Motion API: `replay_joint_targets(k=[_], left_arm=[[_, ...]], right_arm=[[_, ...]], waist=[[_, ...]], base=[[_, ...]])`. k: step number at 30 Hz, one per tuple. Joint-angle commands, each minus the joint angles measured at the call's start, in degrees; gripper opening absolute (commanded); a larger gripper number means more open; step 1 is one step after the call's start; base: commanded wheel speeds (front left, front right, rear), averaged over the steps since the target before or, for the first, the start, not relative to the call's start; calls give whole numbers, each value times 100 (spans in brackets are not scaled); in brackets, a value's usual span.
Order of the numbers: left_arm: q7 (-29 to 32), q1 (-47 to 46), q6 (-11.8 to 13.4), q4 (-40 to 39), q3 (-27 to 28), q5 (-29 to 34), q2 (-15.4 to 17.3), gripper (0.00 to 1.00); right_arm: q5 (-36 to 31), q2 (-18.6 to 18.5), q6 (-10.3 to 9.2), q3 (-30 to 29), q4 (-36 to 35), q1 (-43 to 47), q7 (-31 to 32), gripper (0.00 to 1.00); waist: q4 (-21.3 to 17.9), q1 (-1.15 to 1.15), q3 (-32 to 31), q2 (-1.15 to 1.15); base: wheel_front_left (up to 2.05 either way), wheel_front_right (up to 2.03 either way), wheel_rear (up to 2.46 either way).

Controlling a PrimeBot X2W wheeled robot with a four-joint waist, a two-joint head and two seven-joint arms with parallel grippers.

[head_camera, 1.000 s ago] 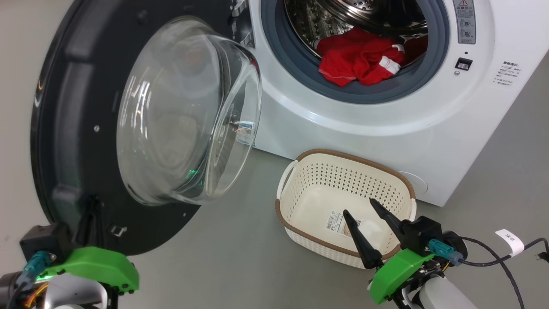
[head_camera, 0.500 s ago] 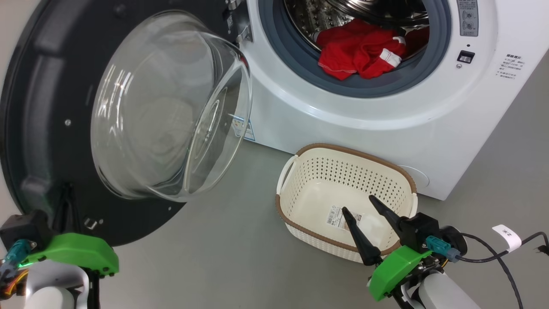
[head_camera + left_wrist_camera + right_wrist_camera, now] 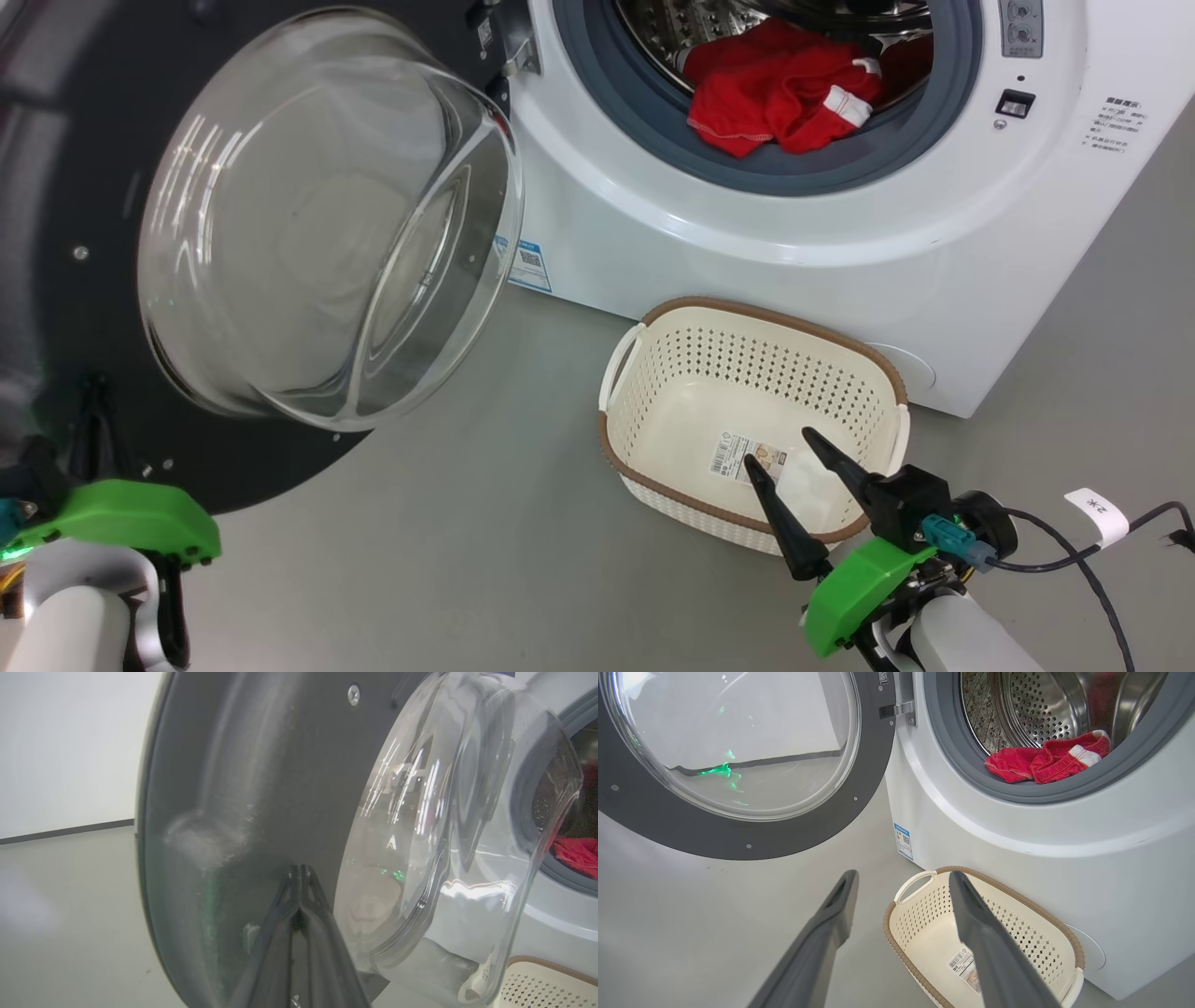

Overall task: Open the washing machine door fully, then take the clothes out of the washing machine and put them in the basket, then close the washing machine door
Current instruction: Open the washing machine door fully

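I'm watching the washing machine door [image 3: 308,215] swinging wider than a second ago, with my left gripper [image 3: 299,877] pinched shut and its tips seemingly pressing the black inner rim. The washing machine [image 3: 709,243] mouth is clearing, so I judge the first step nearly done. The clothes [image 3: 775,89] are lying at the drum's front lip. The basket [image 3: 691,373] is sitting empty on the floor [image 3: 485,523] against the machine's front, my right gripper [image 3: 778,445] hanging spread and empty over its near rim. The left wrist view is showing the tips at the rim; the right wrist view is showing the hinge.

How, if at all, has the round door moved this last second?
Yes. The washing machine door has swung further open, leftward away from the washing machine; its glass bowl now clears the blue label it earlier overlapped.
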Motion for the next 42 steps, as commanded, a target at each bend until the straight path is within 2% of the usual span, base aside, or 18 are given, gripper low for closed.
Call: replay_joint_targets(k=[1,12,22,26,27,28,29,30,38,42], left_arm=[[-102,-289,5,-11,303,-24,307,0],[-287,-652,-61,607,521,-127,436,0],[-357,-778,-300,979,711,-176,465,0],[-361,-693,-421,815,869,-159,408,0],[-361,-651,-454,726,909,-142,379,11],[-361,-601,-471,632,950,-120,348,31],[-362,-543,-487,538,983,-90,324,69],[-362,-480,-500,420,1023,-66,301,100],[-362,155,-464,-1019,1185,346,172,100],[-363,345,-543,-1526,1149,417,95,100]], right_arm=[[-47,41,28,104,-115,-222,-52,100],[-130,41,28,88,-112,-274,-38,100],[-141,25,28,65,-134,-309,9,100],[-116,27,28,43,-136,-335,8,100],[-107,28,28,26,-132,-338,6,100],[-91,29,28,5,-124,-338,5,100],[-75,30,28,-2,-114,-337,4,100],[-62,31,28,-10,-105,-336,1,100],[21,38,28,-267,-106,-293,-33,100],[37,39,28,-363,-111,-253,-43,100]], waist=[[-8,0,17,0],[-57,0,137,0],[-129,0,221,0],[-174,0,201,0],[-185,0,189,0],[-199,0,175,0],[-220,0,147,0],[-244,0,124,0],[-506,0,-66,0],[-629,0,-150,0]], base=[[0,0,0],[0,0,0],[0,0,0],[0,0,0],[0,0,0],[0,0,0],[0,0,0],[0,0,0],[0,0,0],[0,0,0]])
